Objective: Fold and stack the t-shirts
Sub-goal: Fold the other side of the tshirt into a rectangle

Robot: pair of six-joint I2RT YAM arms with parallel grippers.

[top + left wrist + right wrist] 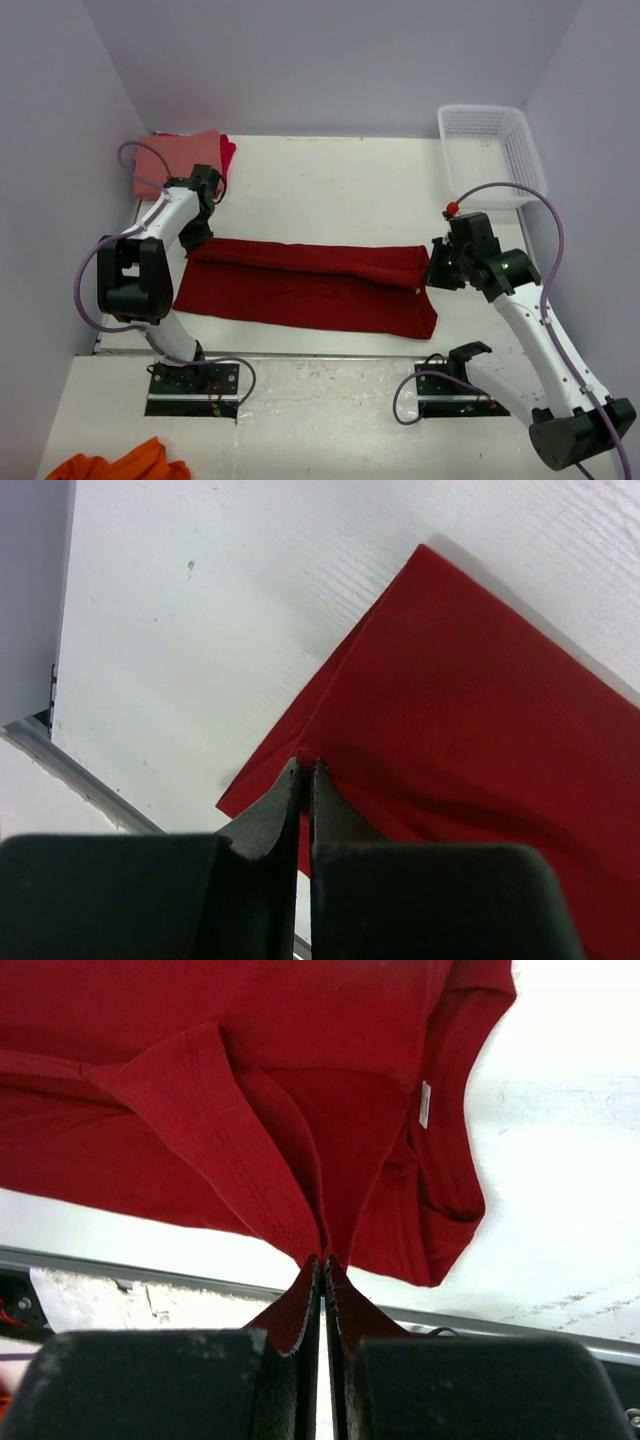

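Observation:
The big dark red t-shirt (310, 285) lies folded lengthwise in a long strip across the table's middle. My left gripper (197, 237) is shut on its left end (305, 765). My right gripper (432, 275) is shut on a pinch of cloth at its right end (322, 1250), next to the collar with the small white neck label (424, 1105). A salmon-pink t-shirt (180, 160) lies folded at the back left, on top of a brighter red one (227, 153).
A white mesh basket (492, 150) stands at the back right. An orange cloth (120, 465) lies off the table at the bottom left. The table's metal front edge (150, 1275) runs just under the right gripper.

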